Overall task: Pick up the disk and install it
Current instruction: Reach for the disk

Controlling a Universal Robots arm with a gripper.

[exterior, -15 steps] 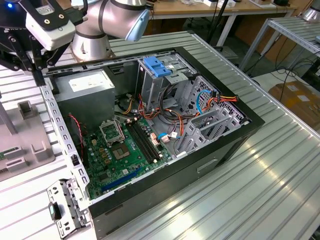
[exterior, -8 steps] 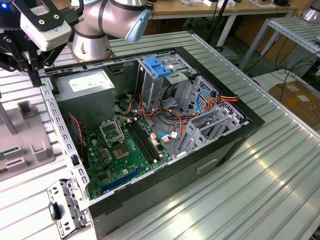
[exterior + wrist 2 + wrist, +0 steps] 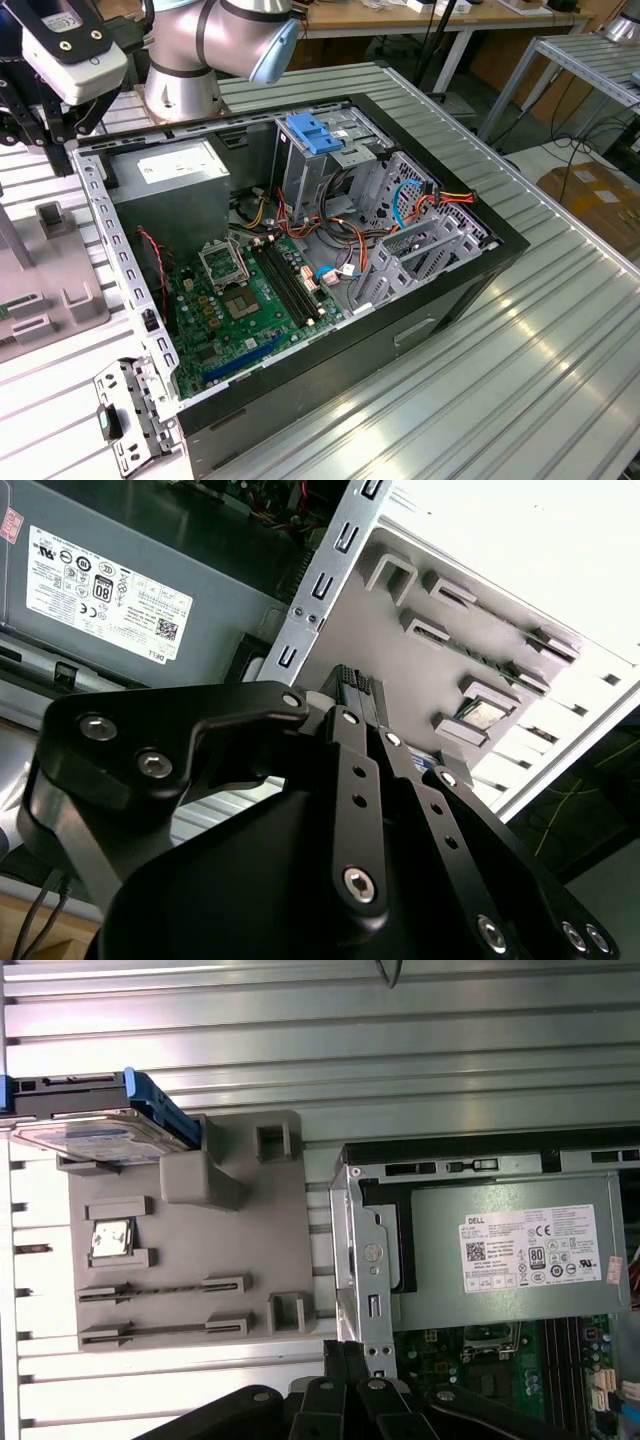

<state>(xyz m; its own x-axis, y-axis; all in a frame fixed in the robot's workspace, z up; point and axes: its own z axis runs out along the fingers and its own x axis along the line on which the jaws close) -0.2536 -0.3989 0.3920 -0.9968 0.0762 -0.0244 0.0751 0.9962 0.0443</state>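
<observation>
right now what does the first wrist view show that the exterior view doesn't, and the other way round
First wrist view: the disk resting at one corner of the grey plate, outside the case, and a small chip seated on that plate.
Exterior view: the drive cage with its blue bracket, and the arm behind the case.
Both: the power supply, the motherboard and part of the plate.
</observation>
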